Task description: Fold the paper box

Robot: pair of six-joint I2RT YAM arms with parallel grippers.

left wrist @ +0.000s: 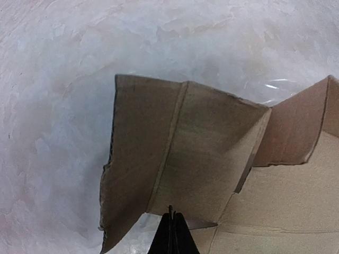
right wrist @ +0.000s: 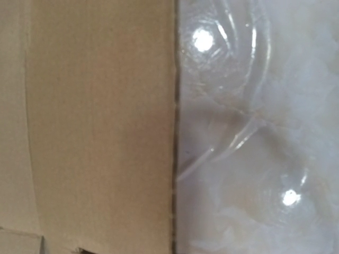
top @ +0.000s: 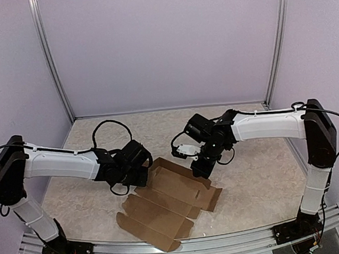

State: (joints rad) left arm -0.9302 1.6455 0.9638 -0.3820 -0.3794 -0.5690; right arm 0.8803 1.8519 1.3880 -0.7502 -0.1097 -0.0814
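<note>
1. Brown cardboard, the paper box (top: 164, 202) lies mostly flat on the marbled table (top: 254, 179), between my two arms near the front edge
2. Left gripper (left wrist: 170, 233) has its fingers pinched together on a raised flap (left wrist: 175, 153) at the sheet's left far corner
3. Right gripper (top: 200, 169) sits over the far edge; I cannot tell its fingers' state

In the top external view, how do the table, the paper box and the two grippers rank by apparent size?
Largest to smallest: table, paper box, then left gripper and right gripper, which look alike, so I do not rank them.
</note>
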